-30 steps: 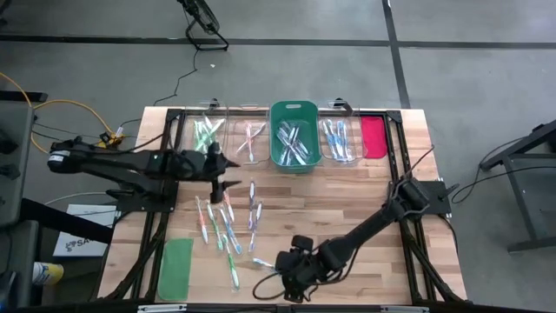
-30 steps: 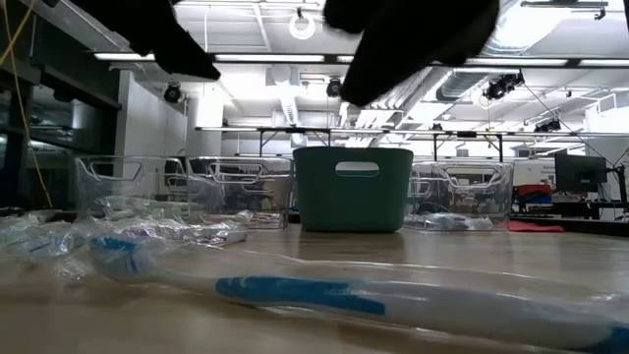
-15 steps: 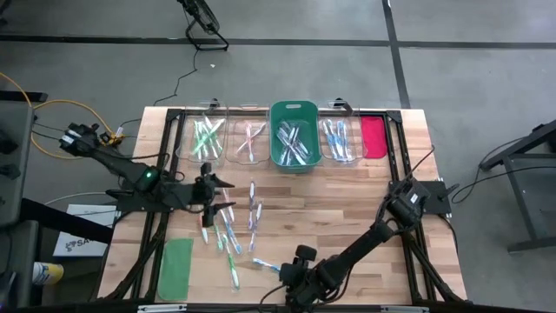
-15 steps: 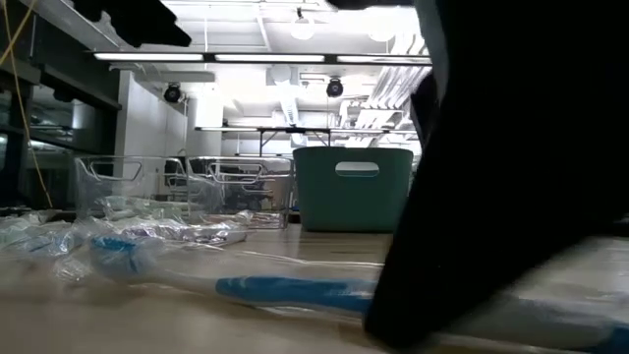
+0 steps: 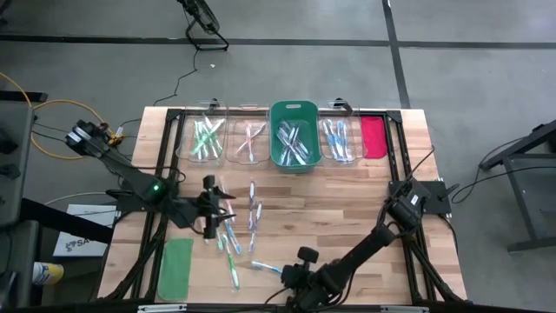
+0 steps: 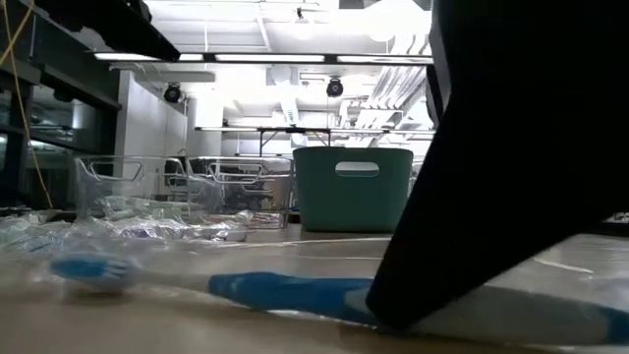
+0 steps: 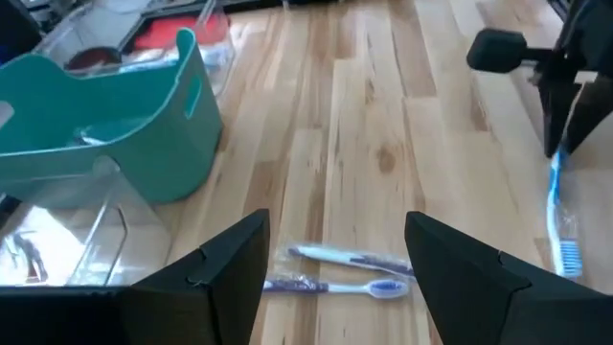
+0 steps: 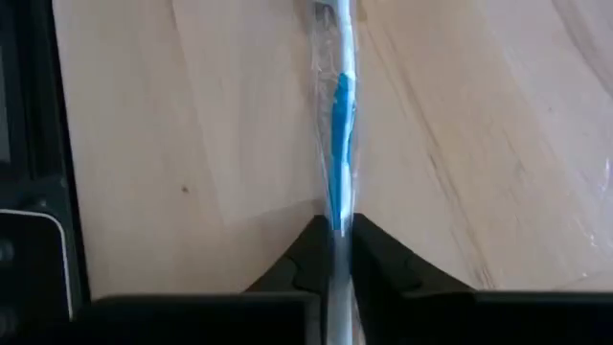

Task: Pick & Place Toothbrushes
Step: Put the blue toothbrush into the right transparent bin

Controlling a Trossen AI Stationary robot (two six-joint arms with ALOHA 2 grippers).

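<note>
Wooden slats form the surface [image 5: 347, 209], with bins lined along its far edge so sorted toothbrushes [image 5: 230, 230] have somewhere to go while loose ones lie scattered mid-table. At the near edge the right gripper [image 8: 334, 251] has its fingers clenched on a blue-handled toothbrush [image 8: 340, 115] lying flat in its wrapper, gripped across the handle, likely ready for lifting. Over the scattered pile the left gripper [image 7: 335, 264] hangs with fingers spread wide, holding nothing.
</note>
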